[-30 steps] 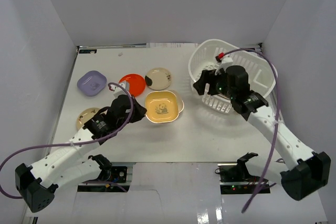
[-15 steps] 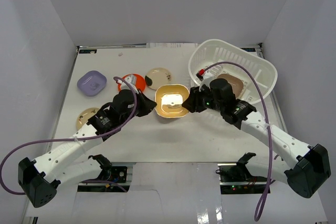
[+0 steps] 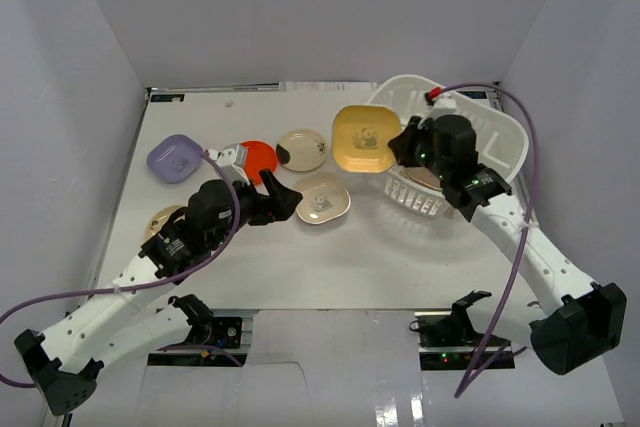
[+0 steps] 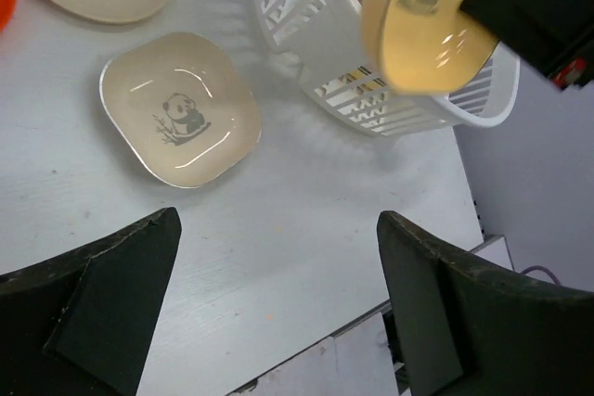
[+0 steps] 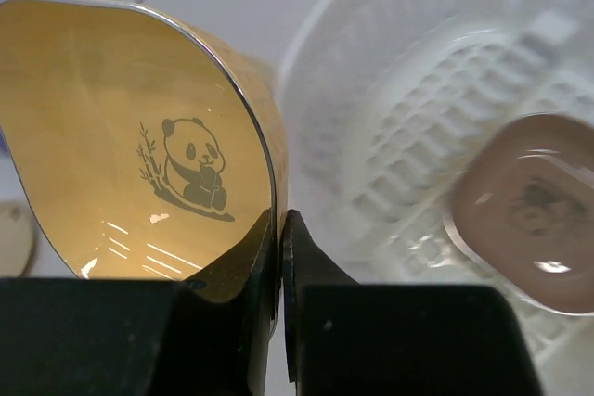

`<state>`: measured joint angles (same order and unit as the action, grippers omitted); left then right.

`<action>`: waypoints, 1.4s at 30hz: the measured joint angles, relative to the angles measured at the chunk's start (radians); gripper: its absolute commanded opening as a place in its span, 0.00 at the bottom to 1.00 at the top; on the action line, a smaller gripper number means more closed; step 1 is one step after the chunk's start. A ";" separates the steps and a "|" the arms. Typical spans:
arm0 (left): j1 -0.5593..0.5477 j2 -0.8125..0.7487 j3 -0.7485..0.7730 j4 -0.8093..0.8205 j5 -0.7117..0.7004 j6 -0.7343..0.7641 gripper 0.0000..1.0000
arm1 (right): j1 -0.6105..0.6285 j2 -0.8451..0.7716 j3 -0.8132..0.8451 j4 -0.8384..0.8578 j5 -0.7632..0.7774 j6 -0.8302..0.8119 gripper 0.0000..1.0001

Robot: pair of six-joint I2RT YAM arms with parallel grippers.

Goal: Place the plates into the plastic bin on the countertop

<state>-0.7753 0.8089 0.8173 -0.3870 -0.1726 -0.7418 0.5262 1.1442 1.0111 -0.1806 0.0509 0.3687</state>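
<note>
My right gripper (image 3: 400,144) (image 5: 278,229) is shut on the edge of a yellow panda plate (image 3: 363,139) (image 5: 139,136) and holds it tilted in the air at the left rim of the white plastic bin (image 3: 480,137) (image 5: 418,81). A brown plate (image 5: 524,220) lies inside the bin. My left gripper (image 3: 284,202) (image 4: 278,303) is open and holds nothing, just left of a cream panda plate (image 3: 322,199) (image 4: 181,108) on the countertop (image 3: 300,257). Lavender (image 3: 175,157), red (image 3: 258,158) and cream round (image 3: 301,149) plates lie farther back.
A beige plate (image 3: 158,219) is partly hidden under my left arm. White walls enclose the countertop on three sides. In the left wrist view the bin (image 4: 371,81) and the held yellow plate (image 4: 436,6) lie beyond the cream plate.
The yellow plate passed from my left gripper to my right, which shut on it and carried it up to the bin's rim. My left gripper opened and drew back; the cream panda plate now shows.
</note>
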 measured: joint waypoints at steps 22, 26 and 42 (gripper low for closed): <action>0.001 -0.226 -0.078 -0.290 -0.287 0.087 0.98 | -0.549 0.314 -0.030 -0.043 0.119 0.051 0.40; 0.001 -0.242 -0.078 -0.294 -0.298 0.087 0.98 | -0.549 0.301 -0.036 -0.046 0.121 0.064 0.70; 0.001 -0.104 -0.049 -0.293 -0.454 0.046 0.98 | 0.138 0.149 -0.013 0.048 -0.089 -0.152 0.56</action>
<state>-0.7742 0.7052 0.7685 -0.6800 -0.6266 -0.6960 0.6647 1.2934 0.9985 -0.1322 -0.0380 0.2169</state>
